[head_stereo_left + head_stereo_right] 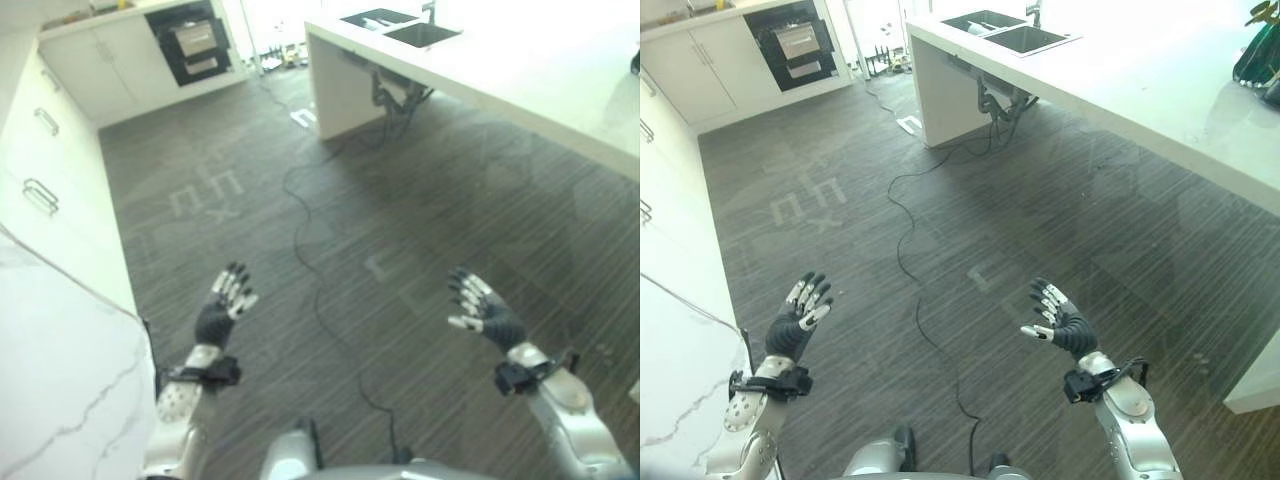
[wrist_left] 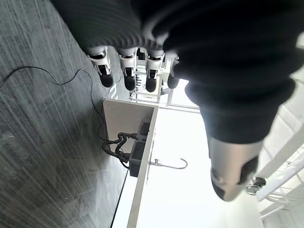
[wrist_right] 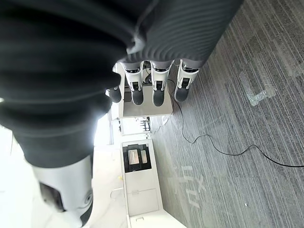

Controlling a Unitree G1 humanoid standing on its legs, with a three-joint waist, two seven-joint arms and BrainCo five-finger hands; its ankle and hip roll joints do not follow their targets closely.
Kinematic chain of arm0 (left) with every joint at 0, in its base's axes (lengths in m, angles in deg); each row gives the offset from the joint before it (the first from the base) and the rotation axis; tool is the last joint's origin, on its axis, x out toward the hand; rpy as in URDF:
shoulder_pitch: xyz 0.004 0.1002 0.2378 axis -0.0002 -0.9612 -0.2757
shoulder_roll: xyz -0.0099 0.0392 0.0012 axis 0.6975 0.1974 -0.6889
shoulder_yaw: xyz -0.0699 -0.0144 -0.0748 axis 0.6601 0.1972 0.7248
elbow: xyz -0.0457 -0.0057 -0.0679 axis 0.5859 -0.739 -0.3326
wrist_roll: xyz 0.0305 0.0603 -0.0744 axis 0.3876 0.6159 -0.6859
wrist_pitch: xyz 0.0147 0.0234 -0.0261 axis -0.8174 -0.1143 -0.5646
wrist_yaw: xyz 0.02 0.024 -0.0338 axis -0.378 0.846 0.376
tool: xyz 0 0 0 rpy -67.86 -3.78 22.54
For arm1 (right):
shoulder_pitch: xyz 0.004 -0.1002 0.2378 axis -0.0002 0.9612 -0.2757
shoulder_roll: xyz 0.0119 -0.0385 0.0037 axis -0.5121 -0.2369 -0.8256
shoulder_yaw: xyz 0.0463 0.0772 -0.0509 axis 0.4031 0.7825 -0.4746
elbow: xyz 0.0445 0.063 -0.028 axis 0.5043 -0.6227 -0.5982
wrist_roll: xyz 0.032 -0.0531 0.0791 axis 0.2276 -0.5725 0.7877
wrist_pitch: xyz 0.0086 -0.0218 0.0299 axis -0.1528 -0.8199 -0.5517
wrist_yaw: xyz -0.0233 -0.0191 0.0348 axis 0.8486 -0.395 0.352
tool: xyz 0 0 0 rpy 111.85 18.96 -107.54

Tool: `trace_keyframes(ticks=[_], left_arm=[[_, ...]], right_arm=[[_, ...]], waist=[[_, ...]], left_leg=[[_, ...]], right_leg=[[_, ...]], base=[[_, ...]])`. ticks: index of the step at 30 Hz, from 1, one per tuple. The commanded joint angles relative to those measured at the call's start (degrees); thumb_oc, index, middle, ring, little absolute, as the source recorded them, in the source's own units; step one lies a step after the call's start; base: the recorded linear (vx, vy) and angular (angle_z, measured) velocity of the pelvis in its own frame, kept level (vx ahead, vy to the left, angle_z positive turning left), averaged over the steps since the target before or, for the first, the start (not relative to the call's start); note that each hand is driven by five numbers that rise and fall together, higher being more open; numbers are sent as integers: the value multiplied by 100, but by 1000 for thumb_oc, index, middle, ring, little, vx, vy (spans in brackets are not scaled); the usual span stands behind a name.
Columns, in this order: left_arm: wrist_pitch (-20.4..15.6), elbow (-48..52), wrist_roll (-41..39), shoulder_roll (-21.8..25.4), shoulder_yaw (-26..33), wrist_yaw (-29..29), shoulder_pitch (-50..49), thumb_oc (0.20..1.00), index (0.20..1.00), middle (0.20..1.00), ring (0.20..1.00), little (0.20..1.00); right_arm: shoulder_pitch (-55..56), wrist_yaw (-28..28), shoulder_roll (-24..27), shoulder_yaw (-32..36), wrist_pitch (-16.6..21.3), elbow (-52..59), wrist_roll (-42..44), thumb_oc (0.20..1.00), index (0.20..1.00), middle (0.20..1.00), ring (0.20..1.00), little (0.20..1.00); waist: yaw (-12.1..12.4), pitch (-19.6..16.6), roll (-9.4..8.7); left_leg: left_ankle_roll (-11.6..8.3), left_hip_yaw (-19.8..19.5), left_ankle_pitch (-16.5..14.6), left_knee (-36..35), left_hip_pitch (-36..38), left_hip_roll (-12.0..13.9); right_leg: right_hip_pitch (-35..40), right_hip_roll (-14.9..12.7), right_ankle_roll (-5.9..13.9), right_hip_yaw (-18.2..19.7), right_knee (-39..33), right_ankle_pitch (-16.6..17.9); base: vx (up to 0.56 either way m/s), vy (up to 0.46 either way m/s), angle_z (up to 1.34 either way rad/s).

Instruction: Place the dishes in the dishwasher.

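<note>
Dark striped floor [image 1: 420, 230] takes up most of the kitchen, and both hands hang over it with nothing in them. Left hand [image 1: 222, 310] has its fingers spread and straight, palm facing inward, touching nothing. Right hand [image 1: 1065, 322] is the same deal, fingers fanned and loose, thumb out to the side. Plenty of bare floor sits between them and ahead of them. White cabinets [image 1: 45, 150] run close by the left hand's outer side. Far ahead of the left hand sits a black built-in appliance. Island counter [image 1: 1140, 90] with its sink [image 1: 1012, 32] stretches ahead of the right hand.
</note>
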Motion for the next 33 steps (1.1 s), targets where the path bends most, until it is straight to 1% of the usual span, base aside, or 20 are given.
trace_keyframes(ticks=[1,2,4,6,7,9,10,11,13,14,16,18,20,21,24,27,28,30,31,33], left_arm=[[-518,589,-267,153,376,-23,-73,1000,1000,1000,1000,1000],[-610,606,-263,126,376,-2,-89,1000,1000,1000,1000,1000],[-616,612,-282,125,353,3,-49,1000,1000,1000,1000,1000],[-446,580,-273,265,313,-168,274,1000,1000,1000,1000,1000],[-397,580,-244,286,297,-211,358,1000,1000,1000,1000,1000],[-305,548,-234,346,221,-336,552,1000,1000,1000,1000,1000],[-201,586,-263,362,207,-399,629,1000,1000,1000,1000,1000],[-141,663,-180,338,218,-428,635,1000,1000,1000,1000,1000],[-91,774,-42,334,167,-325,639,1000,1000,1000,1000,1000],[6,903,-101,410,80,-312,708,1000,1000,1000,1000,1000],[92,946,-174,463,42,-454,780,1000,1000,1000,1000,1000],[-23,1016,14,493,-74,-611,796,1000,1000,1000,1000,1000],[-35,1082,-20,518,-183,-649,822,1000,1000,1000,1000,1000],[-20,1068,-15,477,-285,-677,843,1000,1000,1000,1000,1000],[-58,1057,31,502,-451,-585,797,1000,1000,1000,1000,1000],[69,1064,-408,468,-449,-523,710,1000,1000,1000,1000,1000],[160,1071,-736,403,-416,-501,654,1000,1000,1000,1000,1000],[158,1064,-822,312,-403,-619,568,1000,1000,1000,1000,1000],[112,1082,-819,278,-454,-646,526,1000,1000,1000,1000,1000],[67,1131,-1048,187,-457,-711,408,1000,1000,1000,1000,1000]], right_arm=[[-25,-257,171,43,480,559,268,1000,1000,1000,1000,1000],[-61,-266,233,19,510,548,314,1000,1000,1000,1000,1000],[-129,-275,233,-2,498,512,480,1000,1000,1000,1000,1000],[-182,-162,83,-23,447,569,531,1000,1000,1000,1000,1000],[-197,-116,25,-25,435,581,500,1000,1000,1000,1000,1000],[-181,218,-134,-14,341,650,207,1000,1000,1000,1000,1000],[-141,438,-201,-2,278,662,86,1000,1000,1000,1000,1000],[-112,474,-259,-22,250,665,102,1000,1000,1000,1000,1000],[-193,557,-320,-142,234,588,39,1000,1000,1000,1000,1000],[-140,587,-279,-187,220,624,148,1000,1000,1000,1000,1000],[-61,519,-248,-171,181,634,358,1000,1000,1000,1000,1000],[10,424,-223,-224,287,510,435,1000,1000,1000,1000,1000],[72,452,-165,-265,331,485,526,1000,1000,1000,1000,1000],[160,501,-224,-277,346,491,552,1000,1000,1000,1000,1000],[179,518,-221,-362,353,439,423,1000,1000,1000,1000,1000],[123,499,-134,-384,298,487,503,1000,1000,1000,1000,1000],[90,454,-112,-379,278,514,531,1000,1000,1000,1000,1000],[58,416,-90,-392,249,566,508,1000,1000,1000,1000,1000],[27,361,-45,-398,237,581,493,1000,1000,1000,1000,1000],[-8,197,89,-399,232,598,465,1000,1000,1000,1000,1000]], waist=[[216,-16,-88],[241,-37,-92],[246,-144,-104],[298,-292,-259],[297,-303,-291],[325,-327,-378],[349,-330,-348],[343,-304,-248],[280,-256,-162],[170,-206,-251],[39,-130,-312],[-129,-63,-383],[-332,-40,-409],[-509,-77,-367],[-628,-259,-319],[-630,-427,-269],[-629,-489,-221],[-636,-564,-111],[-612,-562,-106],[-558,-540,-145]], left_leg=[[-166,-491,852,50,-84,12],[-163,-455,783,50,-147,21],[-102,-74,727,50,6,56],[165,126,473,50,202,-151],[221,129,421,50,242,-208],[385,4,323,50,340,-399],[485,-215,225,50,448,-501],[564,-332,123,50,606,-535],[595,-332,11,50,832,-547],[601,-424,-54,50,977,-708],[543,-413,-184,50,1157,-747],[484,-324,-403,50,1398,-765],[518,-428,-616,50,1606,-844],[559,-627,-759,50,1791,-868],[638,-827,-1125,50,2175,-908],[585,-825,-1230,50,2423,-880],[509,-773,-1194,50,2525,-830],[262,-507,-628,380,2497,-586],[81,-413,-216,1024,2236,-396],[-147,-413,267,2272,1745,-217]], right_leg=[[609,65,324,387,36,-286],[677,7,349,368,36,-340],[835,-176,510,207,36,-375],[1058,-495,762,-40,38,-301],[1040,-562,809,-75,142,-297],[651,-879,972,-131,1294,158],[258,-1093,963,-76,2145,472],[-209,-1162,894,-56,2957,654],[-796,-928,737,-67,3363,545],[-771,-394,624,-345,2301,145],[-870,-334,635,-596,1416,231],[-1057,-397,751,-705,669,725],[-1368,-417,841,-418,316,1200],[-1650,-416,838,-63,139,1359],[-1807,-377,851,-77,36,1315],[-1581,-307,755,-114,36,1329],[-1507,-262,684,-157,36,1295],[-1346,-126,523,-236,36,1181],[-1214,-82,424,-250,36,1069],[-1001,-21,221,-196,36,895]], base=[[340,359,-25],[320,383,-46],[344,421,-63],[329,377,-58],[258,301,-29],[228,264,16],[320,332,47],[330,324,46],[319,164,24],[396,-3,6],[391,-86,16],[443,-147,49],[597,-183,48],[655,-207,32],[617,-314,59],[375,-279,25],[265,-180,-15],[235,-211,-27],[192,-247,-30],[247,-286,-30]])
